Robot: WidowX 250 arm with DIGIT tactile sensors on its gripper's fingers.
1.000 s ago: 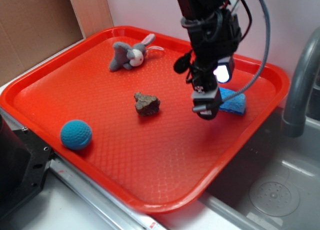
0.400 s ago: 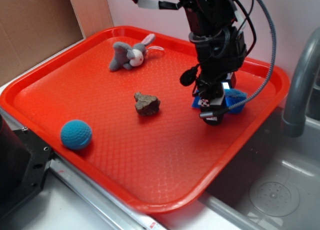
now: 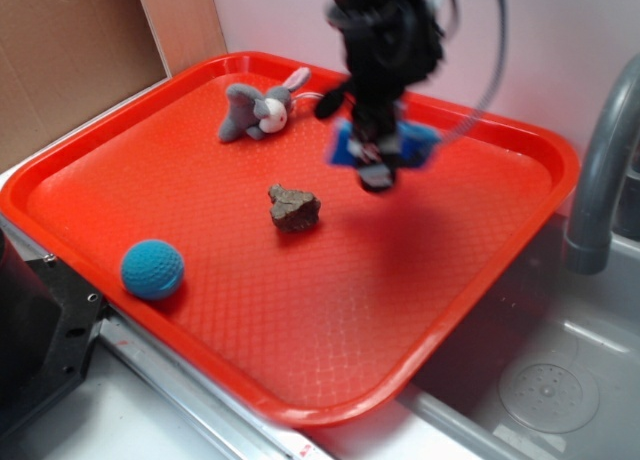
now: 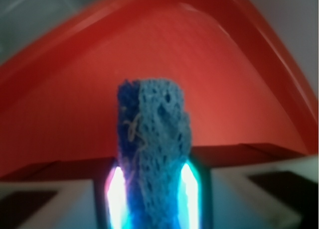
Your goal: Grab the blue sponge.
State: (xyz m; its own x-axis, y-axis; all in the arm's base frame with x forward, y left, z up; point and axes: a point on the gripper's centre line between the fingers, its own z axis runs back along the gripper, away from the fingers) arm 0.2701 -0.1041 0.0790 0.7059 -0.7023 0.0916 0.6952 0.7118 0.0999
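The blue sponge (image 3: 412,145) hangs in the air above the back of the red tray (image 3: 330,310), squeezed between the fingers of my gripper (image 3: 377,160). In the wrist view the sponge (image 4: 154,139) fills the centre, light blue and porous with a darker blue layer on its left face, pinched at its base by my gripper (image 4: 153,199), whose two glowing pads press on either side. The gripper is shut on it. The exterior view is blurred around the arm.
A grey plush animal with long ears lies at the tray's back left. A brown rock-like lump (image 3: 294,207) sits near the middle and a teal dimpled ball (image 3: 152,268) at the front left. A sink (image 3: 540,380) with a grey faucet (image 3: 596,170) lies to the right.
The gripper closed on the sponge at the tray's right side, then lifted it off the tray and carried it left and toward the back.
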